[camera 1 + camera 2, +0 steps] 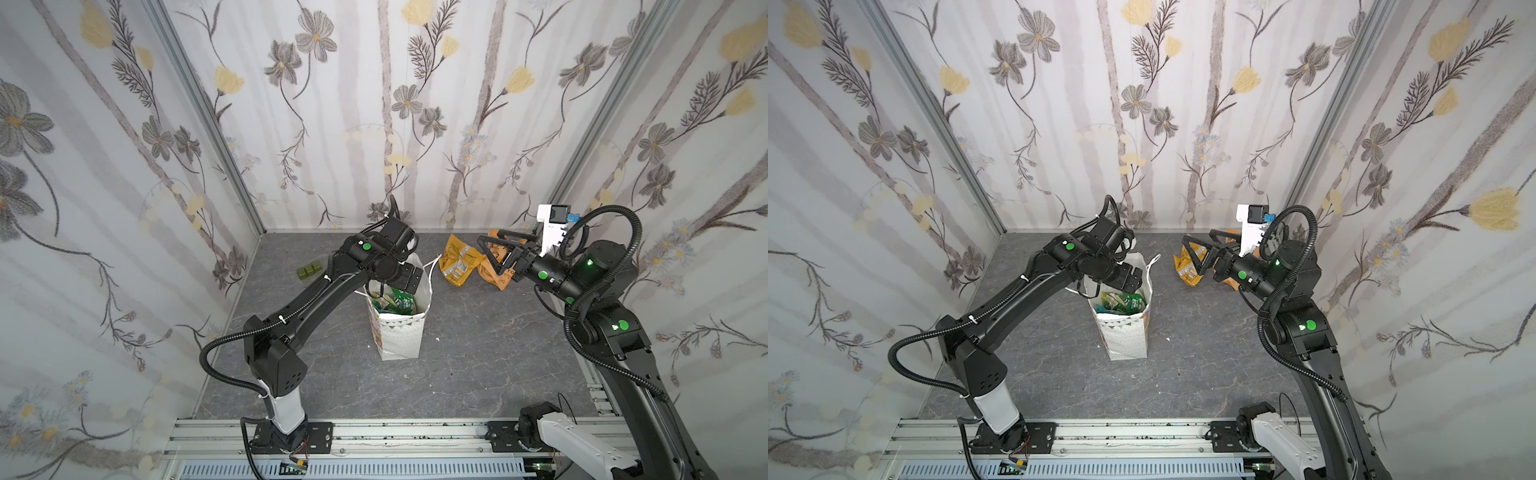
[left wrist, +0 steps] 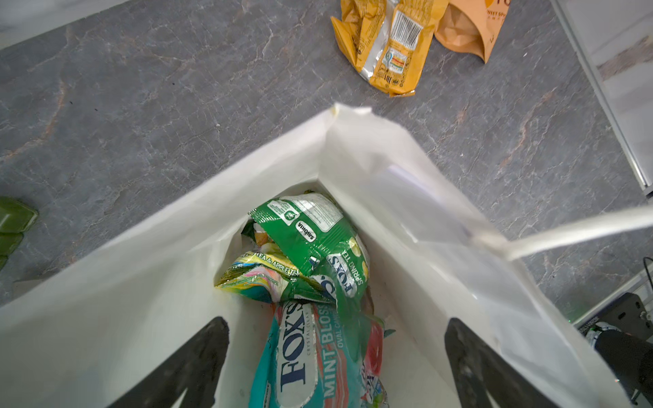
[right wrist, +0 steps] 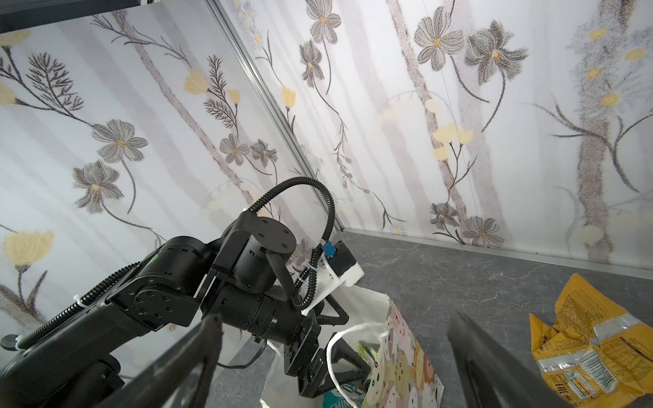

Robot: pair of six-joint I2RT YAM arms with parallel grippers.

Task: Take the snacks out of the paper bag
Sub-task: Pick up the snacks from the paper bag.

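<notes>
Left gripper (image 2: pixel 335 323) inside the paper bag (image 1: pixel 401 336), jaws spread.
Wide, likely to straddle the teal packet (image 2: pixel 311 356); right gripper (image 1: pixel 490 244) gapes empty.

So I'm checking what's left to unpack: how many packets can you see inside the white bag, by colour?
Green-and-yellow packets: 2
Teal packet: 1
Red packet: 1
Total: 4 visible in the bag; any lying beneath them are hidden.
</notes>
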